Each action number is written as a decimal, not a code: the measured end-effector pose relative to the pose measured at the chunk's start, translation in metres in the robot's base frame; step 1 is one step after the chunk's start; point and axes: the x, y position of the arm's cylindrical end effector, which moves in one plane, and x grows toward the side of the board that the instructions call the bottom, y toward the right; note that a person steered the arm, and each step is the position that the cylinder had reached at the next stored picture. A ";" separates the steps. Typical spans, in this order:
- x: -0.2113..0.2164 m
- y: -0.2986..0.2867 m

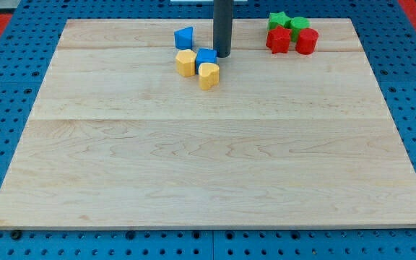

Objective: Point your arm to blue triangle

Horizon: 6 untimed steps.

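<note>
1. Progress is judged as partial: my tip is planted just right of the blue cube, touching or nearly so, with nothing held, since a bare rod is carried.
2. Farther and to the left, the blue triangle is seen standing apart from my tip.
3. A short move left and far is judged to remain.
4. Two yellow blocks are left nearby.

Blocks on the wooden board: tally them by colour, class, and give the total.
Blue: 2, the blue triangle and the blue block
Yellow: 2
Green: 2
Red: 2
Total: 8
</note>
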 end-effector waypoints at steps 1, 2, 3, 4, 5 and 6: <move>0.026 0.000; 0.045 -0.002; 0.020 0.019; -0.019 0.032; -0.026 0.004; -0.014 -0.047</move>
